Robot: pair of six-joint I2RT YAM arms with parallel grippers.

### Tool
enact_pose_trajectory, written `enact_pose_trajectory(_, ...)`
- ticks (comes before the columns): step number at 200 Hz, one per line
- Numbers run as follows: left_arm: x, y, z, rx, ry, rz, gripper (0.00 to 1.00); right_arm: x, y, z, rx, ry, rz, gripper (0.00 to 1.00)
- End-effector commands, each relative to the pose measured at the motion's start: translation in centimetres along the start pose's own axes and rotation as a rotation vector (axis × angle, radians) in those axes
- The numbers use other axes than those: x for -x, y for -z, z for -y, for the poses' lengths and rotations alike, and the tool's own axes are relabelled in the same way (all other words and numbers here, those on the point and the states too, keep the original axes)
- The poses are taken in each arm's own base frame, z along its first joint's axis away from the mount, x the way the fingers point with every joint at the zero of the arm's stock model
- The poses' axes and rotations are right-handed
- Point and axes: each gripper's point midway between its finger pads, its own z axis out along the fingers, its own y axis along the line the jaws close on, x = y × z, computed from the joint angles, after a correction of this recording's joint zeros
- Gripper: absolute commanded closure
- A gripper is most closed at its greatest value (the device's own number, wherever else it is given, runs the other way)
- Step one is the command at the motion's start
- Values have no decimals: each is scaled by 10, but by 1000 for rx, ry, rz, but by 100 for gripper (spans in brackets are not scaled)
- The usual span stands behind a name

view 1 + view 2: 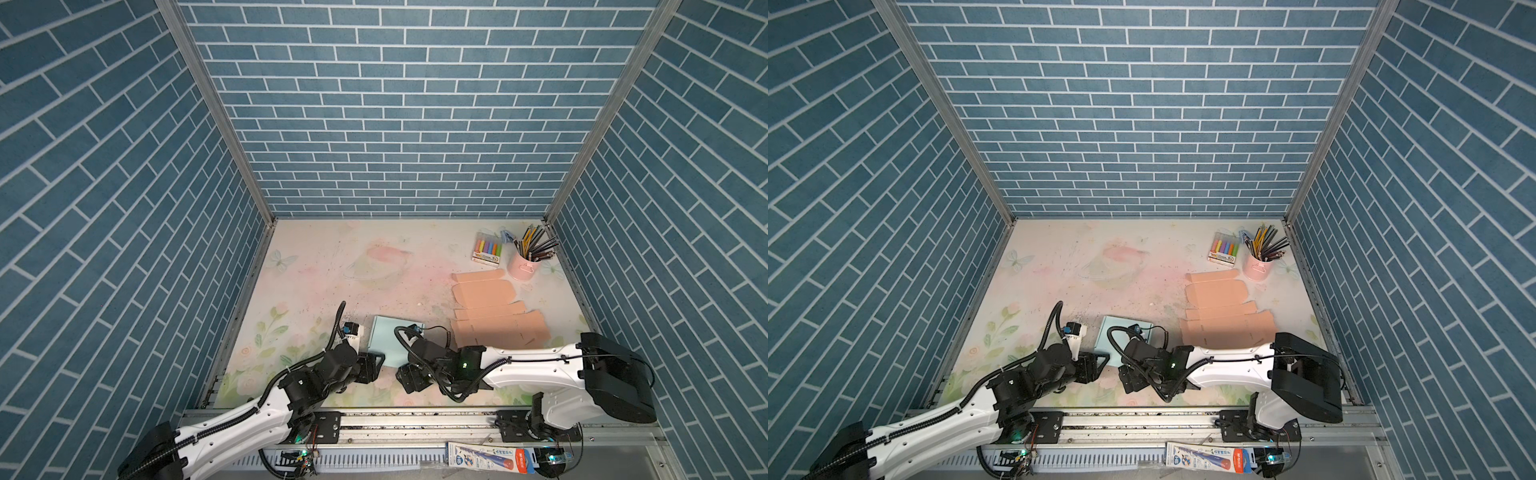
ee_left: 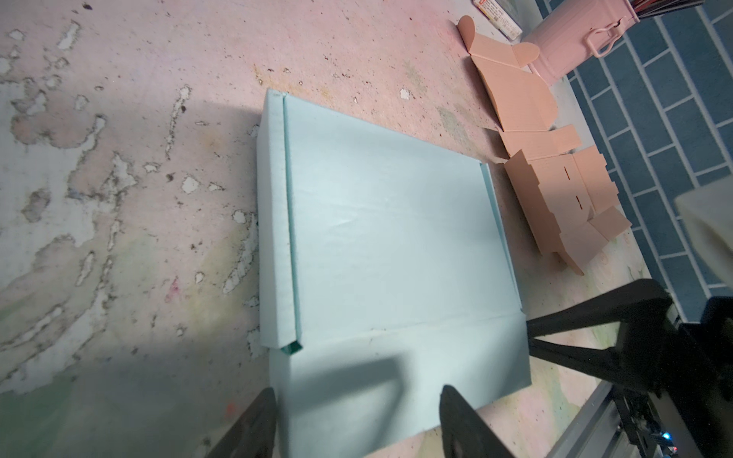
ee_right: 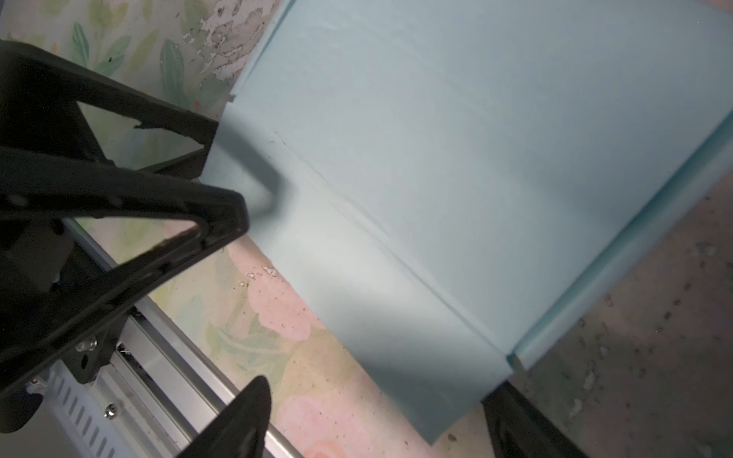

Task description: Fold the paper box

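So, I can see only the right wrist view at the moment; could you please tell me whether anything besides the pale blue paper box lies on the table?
Observer: Yes, flat peach cardboard box blanks lie unfolded just to the right of the pale blue paper box in both top views.
Operator: Thank you. Is anything standing upright out there?
Observer: A pink metal cup of pencils stands in the far right corner, beyond the blanks, with a flat pack of coloured markers just to its left.
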Motion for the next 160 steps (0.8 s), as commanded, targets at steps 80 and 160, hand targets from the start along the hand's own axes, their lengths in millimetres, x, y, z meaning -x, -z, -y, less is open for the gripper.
enact_pose_trajectory(80, -6, -7, -2, 0, -6, -11, 37, 11, -8, 18, -48, -59, 31, 32)
enact_pose_trajectory(160, -7, -9, -6, 19, -18, -9, 40, 16, -13, 33, -86, -67, 33, 39)
